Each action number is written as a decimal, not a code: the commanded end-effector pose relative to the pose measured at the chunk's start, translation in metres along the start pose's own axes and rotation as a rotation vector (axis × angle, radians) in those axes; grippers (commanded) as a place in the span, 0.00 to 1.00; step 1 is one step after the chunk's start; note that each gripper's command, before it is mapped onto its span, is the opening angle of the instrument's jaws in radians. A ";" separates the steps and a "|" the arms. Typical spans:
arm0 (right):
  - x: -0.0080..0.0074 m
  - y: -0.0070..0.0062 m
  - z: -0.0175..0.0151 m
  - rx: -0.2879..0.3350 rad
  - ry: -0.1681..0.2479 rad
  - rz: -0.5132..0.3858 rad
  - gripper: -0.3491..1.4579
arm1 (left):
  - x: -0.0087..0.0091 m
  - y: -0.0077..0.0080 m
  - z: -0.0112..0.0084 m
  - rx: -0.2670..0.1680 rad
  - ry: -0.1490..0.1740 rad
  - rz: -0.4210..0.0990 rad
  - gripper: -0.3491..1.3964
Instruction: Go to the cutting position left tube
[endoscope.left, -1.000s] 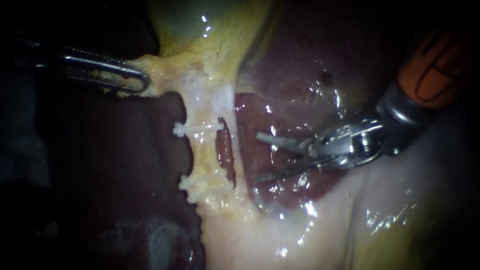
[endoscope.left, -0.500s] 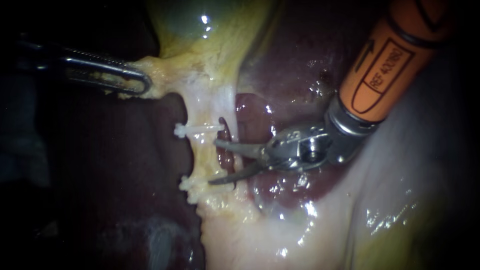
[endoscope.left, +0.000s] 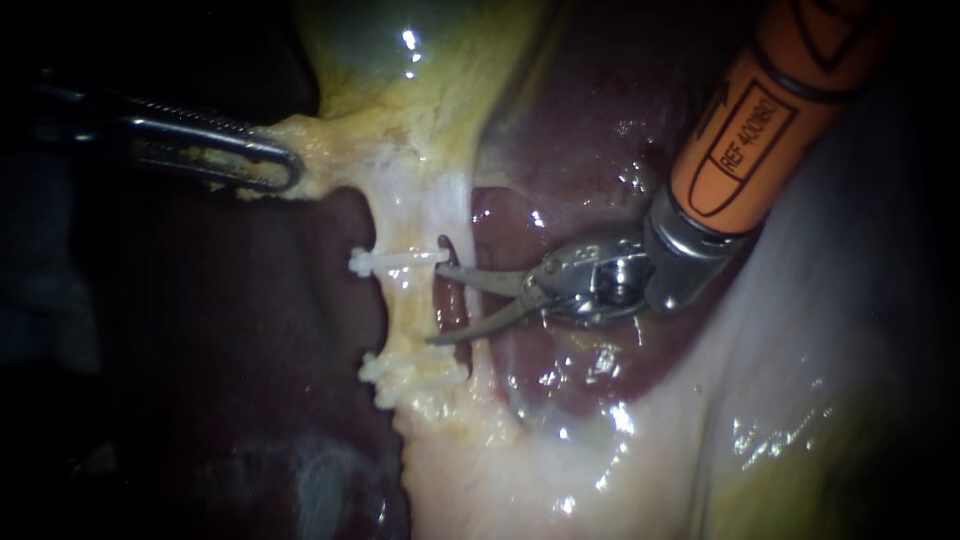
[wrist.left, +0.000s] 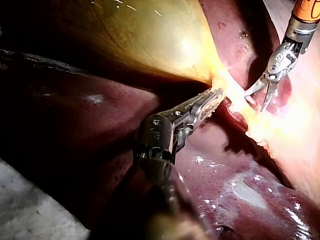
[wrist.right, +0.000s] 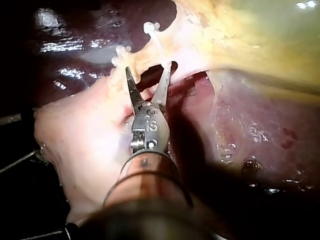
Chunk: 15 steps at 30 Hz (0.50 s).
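Observation:
The left tube (endoscope.left: 405, 305) is a pale yellowish strand running down from the gallbladder (endoscope.left: 400, 60). One white clip (endoscope.left: 388, 260) crosses it above and a cluster of white clips (endoscope.left: 405, 368) below. My right instrument (endoscope.left: 437, 305) comes in from the upper right with its two thin blades open. The blade tips reach the tube's right edge between the upper and lower clips, lying across a dark red gap (endoscope.left: 455, 300) beside it. The right wrist view shows the blades (wrist.right: 148, 75) spread just short of the clips (wrist.right: 152, 30). My left instrument (endoscope.left: 270, 165) is shut on yellowish tissue at the gallbladder's neck, pulling it left (wrist.left: 210, 100).
Dark red liver (endoscope.left: 580, 120) lies behind and to the right of the tubes. Pale glistening tissue (endoscope.left: 560, 460) fills the lower right. The right instrument's orange shaft (endoscope.left: 750, 130) crosses the upper right.
My right instrument has moved left across the liver to the clipped tube, blades staying open, and its tips have risen slightly toward the upper clip. The left instrument holds still.

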 end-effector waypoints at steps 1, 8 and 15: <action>-0.0002 0.0002 0.0002 0.006 0.000 0.004 0.98 | 0.0000 0.0000 0.0000 0.000 0.000 0.000 0.00; -0.0005 0.0018 0.0015 0.043 0.024 0.037 0.98 | 0.0000 0.0000 0.0000 0.000 0.000 0.000 0.00; 0.0007 0.0020 0.0028 0.107 0.080 0.083 0.98 | 0.0000 0.0000 0.0000 0.000 0.000 0.000 0.00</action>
